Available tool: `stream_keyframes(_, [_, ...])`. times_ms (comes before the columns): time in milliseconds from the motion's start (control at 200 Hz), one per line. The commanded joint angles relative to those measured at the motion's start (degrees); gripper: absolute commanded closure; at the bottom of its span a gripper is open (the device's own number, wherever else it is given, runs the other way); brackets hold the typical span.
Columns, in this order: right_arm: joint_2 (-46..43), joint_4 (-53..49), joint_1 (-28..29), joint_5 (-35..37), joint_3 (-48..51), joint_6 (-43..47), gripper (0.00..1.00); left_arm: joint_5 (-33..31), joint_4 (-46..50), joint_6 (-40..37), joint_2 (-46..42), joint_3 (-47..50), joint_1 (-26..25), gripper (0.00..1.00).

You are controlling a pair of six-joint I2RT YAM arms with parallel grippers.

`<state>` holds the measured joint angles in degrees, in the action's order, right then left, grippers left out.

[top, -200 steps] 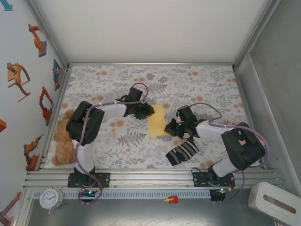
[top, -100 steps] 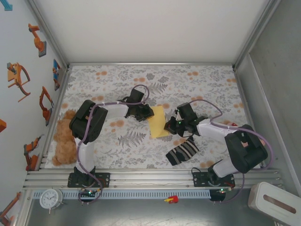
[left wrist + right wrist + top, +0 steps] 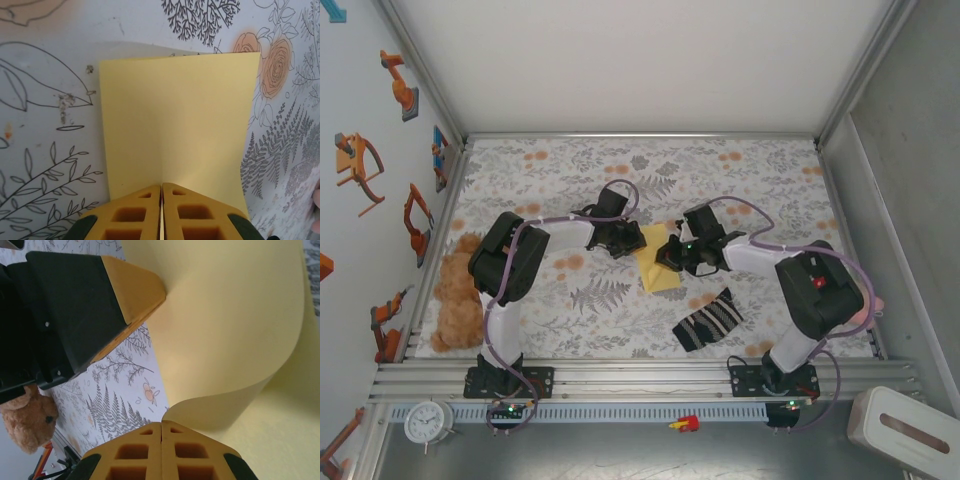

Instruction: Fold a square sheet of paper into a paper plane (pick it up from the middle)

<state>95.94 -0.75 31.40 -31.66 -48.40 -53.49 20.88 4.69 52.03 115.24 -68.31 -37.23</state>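
Observation:
The square sheet of paper (image 3: 656, 270) is pale yellow and lies mid-table between both arms. My left gripper (image 3: 640, 241) is shut on its left edge; in the left wrist view the sheet (image 3: 180, 120) stretches away from the closed tips (image 3: 161, 187). My right gripper (image 3: 668, 256) is shut on the opposite edge and holds it lifted and rolled over leftward. In the right wrist view the sheet (image 3: 235, 330) curls in a loop above the closed tips (image 3: 161, 425). The left gripper's fingers (image 3: 135, 285) pinch the far edge there.
A black-and-white striped sock (image 3: 710, 320) lies on the floral tablecloth (image 3: 750, 180), just in front of the right gripper. A brown teddy bear (image 3: 455, 300) sits by the left wall. Metal frame rails border the table.
The left gripper has closed on the sheet's left edge. The right gripper has moved left with the right edge in it, curling the sheet over toward the left gripper.

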Motion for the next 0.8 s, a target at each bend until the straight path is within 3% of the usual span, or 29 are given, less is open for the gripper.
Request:
stream_keyframes(0, [1.8,2.6,0.8,-1.3,-1.6,1.4,1.0,-2.1,2.9,-1.0,0.9,-0.2,-0.3,0.89])
stream_keyframes(441, [6.5,7.1,1.4,-2.2,-1.7,0.6,1.0,-0.7,1.4,-1.1,1.8,-0.3,-0.6,0.92])
stream_keyframes(791, [5.8,13.1,1.4,2.1,1.7,-4.7,1.0,3.0,1.5,-6.5,3.9,-2.9,-1.0,0.94])
